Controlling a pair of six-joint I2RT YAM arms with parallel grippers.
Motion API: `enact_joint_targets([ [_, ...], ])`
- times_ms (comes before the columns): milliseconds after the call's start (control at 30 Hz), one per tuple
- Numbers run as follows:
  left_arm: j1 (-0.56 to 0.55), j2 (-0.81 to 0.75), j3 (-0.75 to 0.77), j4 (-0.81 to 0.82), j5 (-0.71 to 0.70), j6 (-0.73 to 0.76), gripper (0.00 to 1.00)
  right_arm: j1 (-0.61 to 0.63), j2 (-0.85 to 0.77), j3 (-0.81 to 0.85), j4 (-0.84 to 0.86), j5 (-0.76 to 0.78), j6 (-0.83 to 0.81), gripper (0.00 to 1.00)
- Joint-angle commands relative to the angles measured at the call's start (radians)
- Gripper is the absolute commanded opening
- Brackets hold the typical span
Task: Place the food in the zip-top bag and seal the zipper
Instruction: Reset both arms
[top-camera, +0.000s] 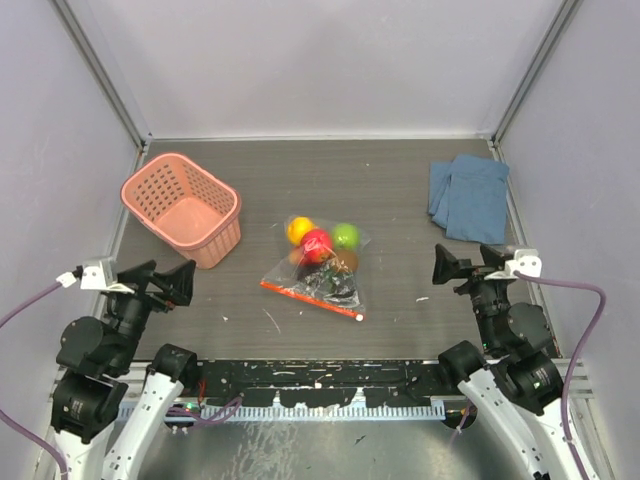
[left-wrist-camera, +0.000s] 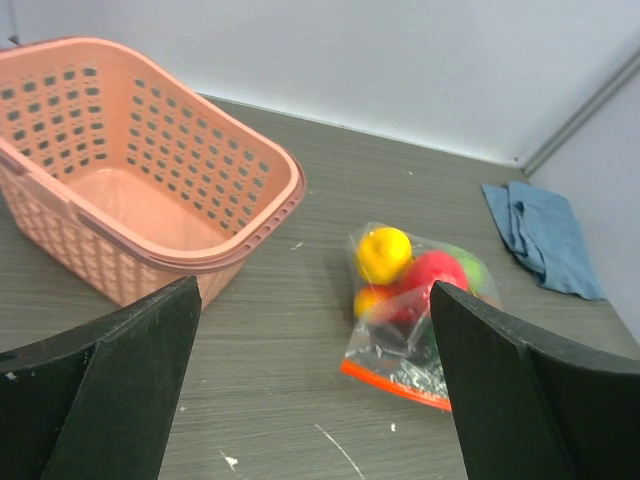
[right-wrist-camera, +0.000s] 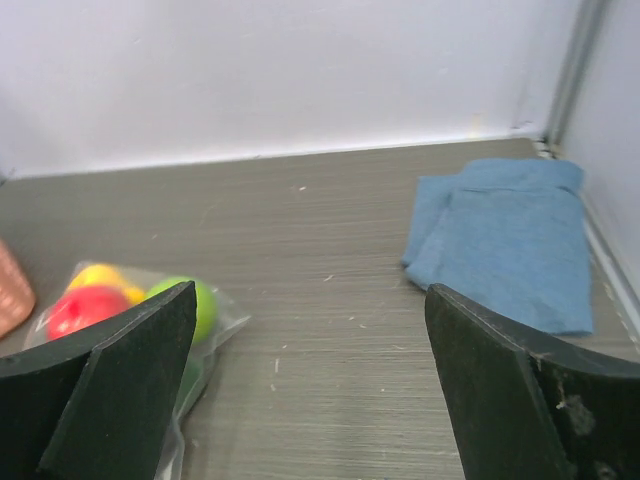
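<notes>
The zip-top bag (top-camera: 322, 272) lies flat mid-table with the food inside it: a yellow-orange piece (top-camera: 299, 230), a red one (top-camera: 317, 243), a green one (top-camera: 346, 236) and darker pieces below them. Its zipper (top-camera: 310, 301) runs along the near edge, with the white slider (top-camera: 359, 317) at the right end. My left gripper (top-camera: 165, 278) hovers open, left of the bag and apart from it. In the left wrist view the bag (left-wrist-camera: 420, 335) and zipper (left-wrist-camera: 395, 383) sit ahead of the left gripper (left-wrist-camera: 315, 330). My right gripper (top-camera: 468, 262) is open, right of the bag. In the right wrist view the right gripper (right-wrist-camera: 310, 320) holds nothing and the bag (right-wrist-camera: 215, 330) is at the left.
A pink lattice basket (top-camera: 182, 208) stands at the back left, close ahead in the left wrist view (left-wrist-camera: 150, 190). A folded blue cloth (top-camera: 468, 196) lies at the back right by the wall (right-wrist-camera: 500, 240). Grey walls close in the table on three sides.
</notes>
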Motion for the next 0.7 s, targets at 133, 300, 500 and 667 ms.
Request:
enact_joint_targets([
  [133, -0.001, -0.085, 0.018, 0.034, -0.162, 0.056, 0.98, 0.000, -0.030, 0.051, -0.050, 0.236, 0.090, 1.00],
  [300, 0.001, -0.127, -0.008, 0.030, -0.185, 0.058, 0.98, 0.000, -0.019, 0.065, -0.061, 0.209, 0.086, 1.00],
  [500, 0.001, -0.120, -0.014, 0.012, -0.173, 0.052, 0.98, 0.000, -0.017, 0.080, -0.079, 0.196, 0.091, 1.00],
  [667, 0.001, -0.118, -0.016, 0.015, -0.178, 0.056, 0.98, 0.000, -0.020, 0.074, -0.071, 0.204, 0.091, 1.00],
])
